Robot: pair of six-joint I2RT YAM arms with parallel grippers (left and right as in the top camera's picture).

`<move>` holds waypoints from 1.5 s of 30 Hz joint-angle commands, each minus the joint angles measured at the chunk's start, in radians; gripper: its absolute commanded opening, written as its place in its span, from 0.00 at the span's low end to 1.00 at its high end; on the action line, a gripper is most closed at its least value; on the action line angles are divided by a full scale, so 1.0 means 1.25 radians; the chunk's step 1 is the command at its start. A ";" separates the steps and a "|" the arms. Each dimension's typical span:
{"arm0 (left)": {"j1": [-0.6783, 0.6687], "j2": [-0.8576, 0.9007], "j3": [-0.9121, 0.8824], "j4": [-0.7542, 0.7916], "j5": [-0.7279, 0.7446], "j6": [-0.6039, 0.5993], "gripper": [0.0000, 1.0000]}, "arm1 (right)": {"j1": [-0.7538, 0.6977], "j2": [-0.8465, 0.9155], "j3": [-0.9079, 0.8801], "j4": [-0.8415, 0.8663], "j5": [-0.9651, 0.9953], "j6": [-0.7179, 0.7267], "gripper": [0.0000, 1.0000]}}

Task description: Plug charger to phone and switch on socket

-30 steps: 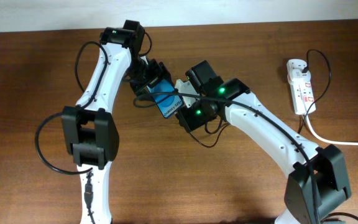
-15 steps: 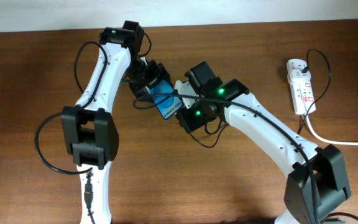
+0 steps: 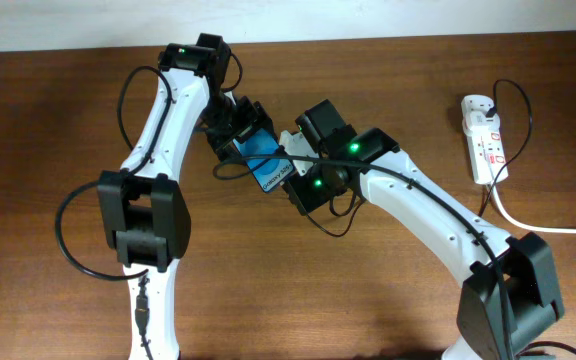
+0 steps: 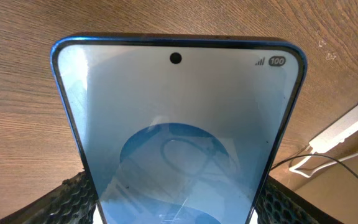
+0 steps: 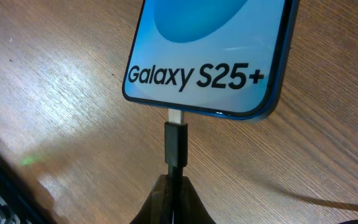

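Two hands meet over the tabletop (image 3: 388,80): left hand (image 4: 174,205) grips the phone (image 4: 179,124) by its sides; right hand (image 5: 174,193), pressed together, pinches the charger (image 5: 176,146), connector tip touching the phone's bottom edge. Well apart, far right, sits the socket (image 3: 485,140).

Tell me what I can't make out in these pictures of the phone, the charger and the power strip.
Switches on the socket: overhead, too small to read on or off; left wrist, cut off by the right edge.
How far the charger is in: right wrist, silver tip shows below the phone; depth unclear.
Bottom end of the phone: left wrist, cut off by the lower edge.
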 commanded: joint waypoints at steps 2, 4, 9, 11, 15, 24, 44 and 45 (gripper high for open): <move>-0.019 -0.039 0.013 -0.025 0.042 0.016 0.00 | -0.002 0.004 0.000 0.032 0.049 -0.007 0.04; -0.020 -0.039 0.013 -0.025 0.042 0.016 0.00 | -0.002 0.004 0.000 0.038 0.049 -0.007 0.04; -0.021 -0.039 0.013 -0.028 0.042 0.016 0.00 | -0.002 0.004 0.000 0.052 0.049 -0.007 0.04; -0.021 -0.039 0.013 -0.028 0.042 0.016 0.00 | -0.002 0.004 0.000 0.052 0.066 -0.006 0.04; -0.021 -0.039 0.013 -0.025 0.042 0.016 0.00 | -0.002 0.004 0.000 0.046 0.085 -0.006 0.04; -0.021 -0.039 0.013 -0.025 0.042 0.016 0.00 | -0.002 0.004 0.000 0.034 0.117 -0.007 0.04; -0.021 -0.039 0.013 -0.018 -0.008 0.016 0.00 | -0.002 0.004 0.000 0.043 0.081 -0.004 0.04; -0.021 -0.039 0.013 -0.014 -0.016 0.016 0.00 | -0.002 0.004 0.000 0.038 0.080 -0.004 0.04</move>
